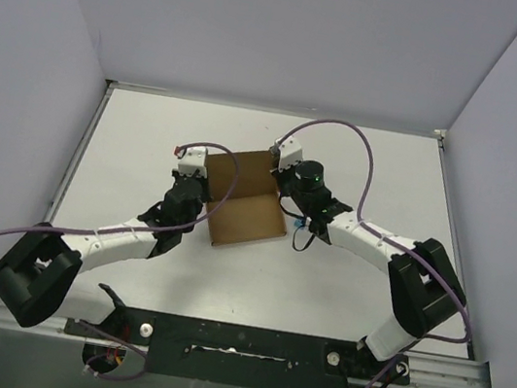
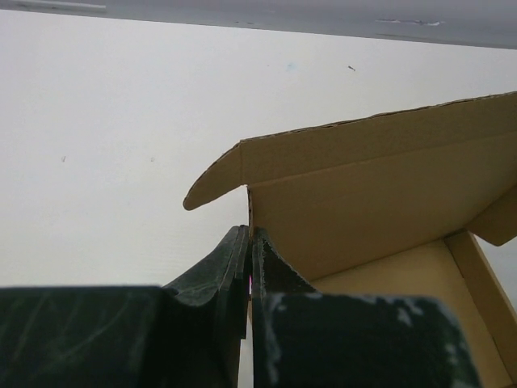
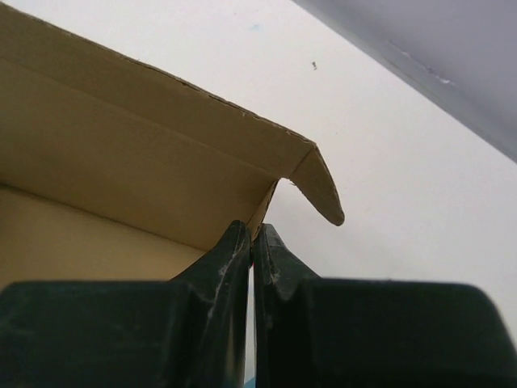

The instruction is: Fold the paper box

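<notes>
White worktop (image 1: 342, 286) is carrying the paper box (image 1: 246, 220) near its middle, with its sides standing up. The left gripper (image 2: 250, 236) is pinching the box's left wall tight. The right gripper (image 3: 254, 229) is pinching the right wall tight.

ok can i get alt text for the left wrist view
The left gripper is shut on a side wall of a half-folded brown paper box, seen edge-on. The box's far wall stands upright, with a rounded flap sticking out at its left corner, over a white table.
</notes>
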You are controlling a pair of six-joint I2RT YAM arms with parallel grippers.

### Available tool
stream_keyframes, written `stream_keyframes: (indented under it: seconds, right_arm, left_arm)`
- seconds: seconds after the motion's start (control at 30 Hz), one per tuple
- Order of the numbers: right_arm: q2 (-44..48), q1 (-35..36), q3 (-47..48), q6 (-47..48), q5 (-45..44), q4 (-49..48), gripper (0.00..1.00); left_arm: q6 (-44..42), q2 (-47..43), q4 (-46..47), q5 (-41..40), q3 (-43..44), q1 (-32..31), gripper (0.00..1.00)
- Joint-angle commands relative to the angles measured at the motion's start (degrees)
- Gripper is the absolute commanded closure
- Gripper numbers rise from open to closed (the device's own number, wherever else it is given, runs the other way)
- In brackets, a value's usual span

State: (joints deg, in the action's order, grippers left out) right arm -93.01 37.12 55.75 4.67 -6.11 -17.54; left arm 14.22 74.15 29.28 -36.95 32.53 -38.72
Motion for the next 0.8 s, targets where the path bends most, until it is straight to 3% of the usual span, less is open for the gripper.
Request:
stream_keyframes:
  seconds: [0.0,0.27,0.77]
  right_arm:
    - [-1.13,1.16,1.78,3.4,-0.44,-12.3,1.0]
    - [-1.46,-0.09,-3.25,2.77,1.03,-17.86,1.0]
    - [0.23,-0.32,-8.28,-3.83,-0.26,-17.7,1.0]
  left_arm:
    - [-0.49,4.03,10.82,9.47,3.26,0.65,1.0]
    - [0.27,8.29,15.76,10.25,1.77,0.86,1.0]
    - [2.64,7.56,17.91,8.12,-3.0,-2.03,1.0]
